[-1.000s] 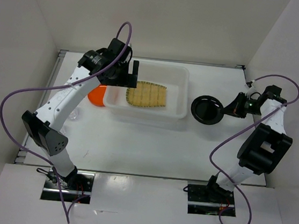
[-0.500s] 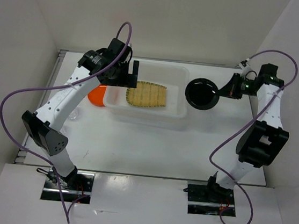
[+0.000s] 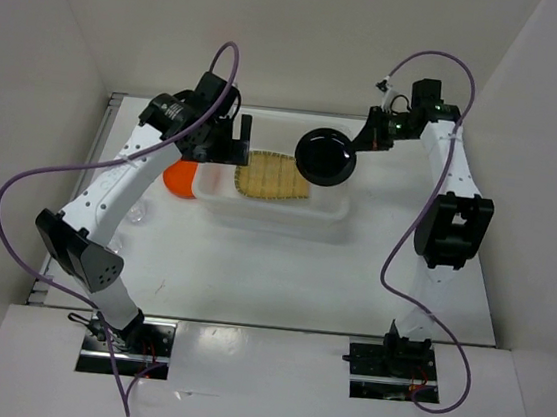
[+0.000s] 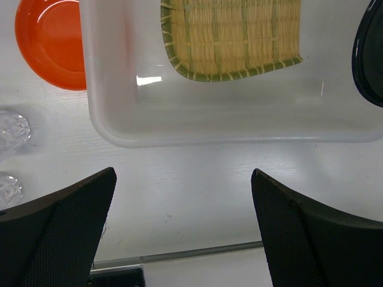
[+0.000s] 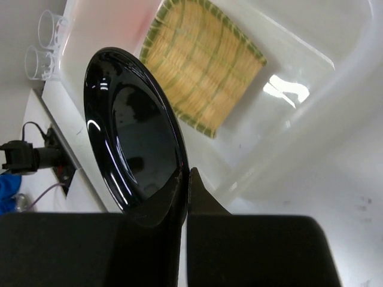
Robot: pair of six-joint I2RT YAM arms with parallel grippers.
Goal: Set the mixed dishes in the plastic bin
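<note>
The black plate [image 5: 131,131] is clamped by its rim in the right gripper [image 5: 185,179], tilted above the plastic bin [image 3: 278,214] where the tray [image 3: 272,176] lies. The left gripper [image 4: 182,174] is spread open, empty — the clear cups [image 4: 12,128] near the orange plate [image 4: 51,42] are seen plainly only from the wrists.

A white table [image 3: 251,271] sits enclosed by plain white walls [image 3: 329,33].
</note>
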